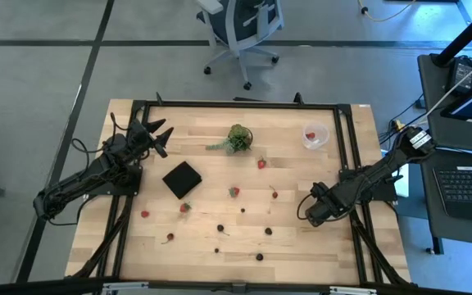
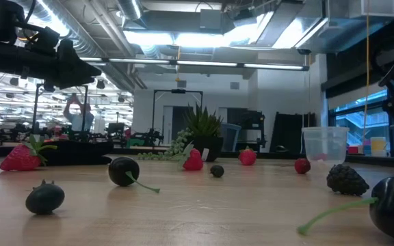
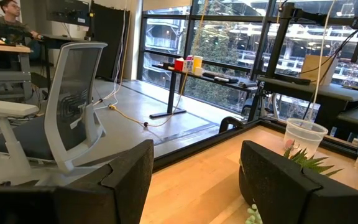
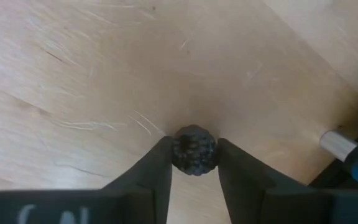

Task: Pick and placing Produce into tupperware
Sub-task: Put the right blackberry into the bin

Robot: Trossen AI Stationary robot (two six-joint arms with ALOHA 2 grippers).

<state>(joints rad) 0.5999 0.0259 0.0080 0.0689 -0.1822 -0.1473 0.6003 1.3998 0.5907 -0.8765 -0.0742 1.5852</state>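
Right claw (image 4: 194,163) clenched on a dark berry (image 4: 194,150) upon pale wooden tabletop (image 1: 220,184); left claw (image 3: 194,180) released; office chair (image 1: 240,29) behind.

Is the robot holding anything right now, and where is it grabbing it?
Yes. The right end effector pinches a dark blackberry by its two sides, down at the table. The left end effector is open and holds nothing.
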